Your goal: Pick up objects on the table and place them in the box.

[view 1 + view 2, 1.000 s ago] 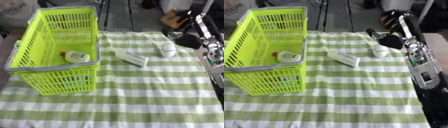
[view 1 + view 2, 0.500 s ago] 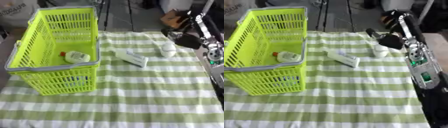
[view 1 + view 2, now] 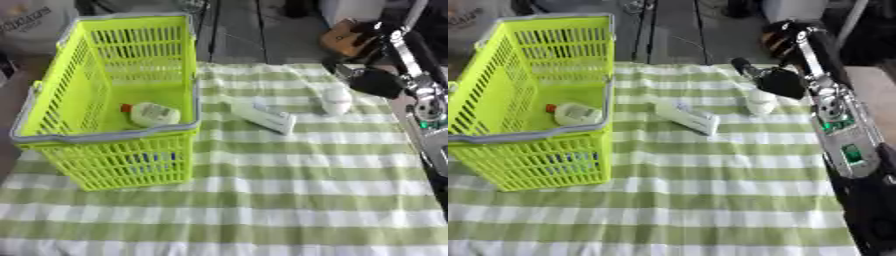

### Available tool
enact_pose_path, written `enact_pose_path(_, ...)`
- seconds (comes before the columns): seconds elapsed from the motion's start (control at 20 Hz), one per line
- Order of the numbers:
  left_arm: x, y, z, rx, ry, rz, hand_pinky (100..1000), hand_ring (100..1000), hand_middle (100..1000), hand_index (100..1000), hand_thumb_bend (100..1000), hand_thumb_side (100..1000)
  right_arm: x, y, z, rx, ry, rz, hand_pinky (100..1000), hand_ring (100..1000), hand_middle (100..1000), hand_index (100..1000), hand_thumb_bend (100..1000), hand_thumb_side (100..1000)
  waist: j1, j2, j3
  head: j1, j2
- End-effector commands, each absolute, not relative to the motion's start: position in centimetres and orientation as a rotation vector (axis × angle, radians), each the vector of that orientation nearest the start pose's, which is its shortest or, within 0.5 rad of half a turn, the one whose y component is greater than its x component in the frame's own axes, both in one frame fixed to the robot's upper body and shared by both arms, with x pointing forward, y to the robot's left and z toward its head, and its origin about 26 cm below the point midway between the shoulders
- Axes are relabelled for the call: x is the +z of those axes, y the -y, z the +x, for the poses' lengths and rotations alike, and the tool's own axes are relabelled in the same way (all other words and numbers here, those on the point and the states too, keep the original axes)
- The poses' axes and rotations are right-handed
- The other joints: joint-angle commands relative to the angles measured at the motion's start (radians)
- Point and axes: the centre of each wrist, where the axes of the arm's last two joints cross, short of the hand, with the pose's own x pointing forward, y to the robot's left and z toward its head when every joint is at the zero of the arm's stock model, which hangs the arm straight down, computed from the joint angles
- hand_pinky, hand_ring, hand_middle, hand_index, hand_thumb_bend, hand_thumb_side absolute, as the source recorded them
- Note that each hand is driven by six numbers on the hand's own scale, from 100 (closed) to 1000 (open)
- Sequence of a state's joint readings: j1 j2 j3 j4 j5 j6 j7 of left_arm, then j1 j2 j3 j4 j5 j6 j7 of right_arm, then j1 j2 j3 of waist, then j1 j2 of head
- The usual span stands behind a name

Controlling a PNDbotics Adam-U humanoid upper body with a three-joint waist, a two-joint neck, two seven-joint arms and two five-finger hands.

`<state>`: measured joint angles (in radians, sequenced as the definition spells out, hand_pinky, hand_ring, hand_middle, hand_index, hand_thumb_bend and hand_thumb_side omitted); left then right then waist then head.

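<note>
Green-and-white checked cloth (image 3: 262,200) covers the table, with a dark floor beyond its far edge. Landmark: the yellow-green basket (image 3: 79,135), standing on the cloth's left side. Inside the basket, on its floor, lies a pale round bottle with a red cap (image 3: 150,114). Just right of the basket, outside its wall, a white box-shaped tube pack (image 3: 262,116) lies flat and askew on the cloth. Farther right of the basket stands a small white bottle (image 3: 335,100), upright. The right hand (image 3: 776,80) hovers directly above and slightly behind this white bottle, at the end of the black-and-silver arm entering from the right edge; the hand appears as a dark rounded mass, well clear of the bottle's top. Its fingers are partly open. Both the tube pack and the white bottle lie outside the basket. The left hand does not appear.
</note>
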<state>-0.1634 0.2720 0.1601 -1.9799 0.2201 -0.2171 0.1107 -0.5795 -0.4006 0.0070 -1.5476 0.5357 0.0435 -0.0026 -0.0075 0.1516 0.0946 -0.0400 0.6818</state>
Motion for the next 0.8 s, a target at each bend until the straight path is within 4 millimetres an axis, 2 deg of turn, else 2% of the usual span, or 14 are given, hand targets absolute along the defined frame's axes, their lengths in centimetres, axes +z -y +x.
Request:
enact_pose_path(0.05, 17.19, -30.81, 28.21, 0.060, 2.405, 0.124, 721, 944, 862, 801, 265, 856, 21.12, 27.96, 38.69, 0.700, 1.999, -0.862, 491, 567, 600, 795, 625, 430, 0.003, -0.016, -0.001, 0.001, -0.006)
enact_pose_path(0.8, 17.16, -30.84, 28.18, 0.061, 2.404, 0.128, 721, 946, 861, 801, 264, 858, 21.31, 28.16, 39.02, 0.737, 1.973, -0.874, 501, 581, 620, 811, 604, 408, 0.003, -0.017, 0.001, -0.002, -0.002)
